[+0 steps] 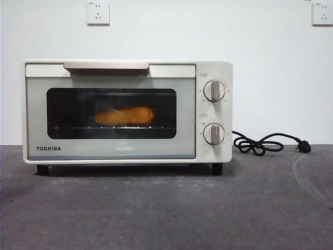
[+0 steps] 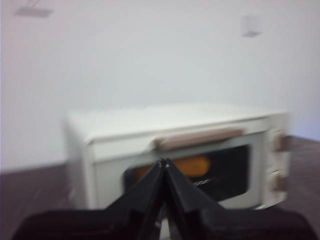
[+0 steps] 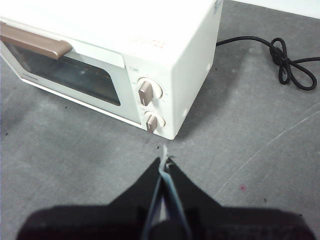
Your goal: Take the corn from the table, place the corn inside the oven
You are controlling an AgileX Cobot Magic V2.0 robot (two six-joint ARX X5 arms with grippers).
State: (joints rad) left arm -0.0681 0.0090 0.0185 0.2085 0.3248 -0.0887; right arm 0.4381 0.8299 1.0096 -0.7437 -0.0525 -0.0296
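Observation:
The cream-white oven (image 1: pixel 127 112) stands on the table (image 1: pixel 166 208) with its door closed. Behind the dark glass the yellow-orange corn (image 1: pixel 125 115) lies on the rack. In the left wrist view the oven (image 2: pixel 175 150) is blurred, and an orange patch of corn (image 2: pixel 192 165) shows through its window. My left gripper (image 2: pixel 163 162) is shut and empty, pulled back in front of the oven door. My right gripper (image 3: pixel 165 162) is shut and empty, above the table near the oven (image 3: pixel 115 60) on its knob side. Neither gripper appears in the front view.
A black power cord (image 1: pixel 265 143) lies coiled on the table to the right of the oven, also in the right wrist view as the cord (image 3: pixel 287 62). Two wall sockets (image 1: pixel 98 12) sit high on the white wall behind.

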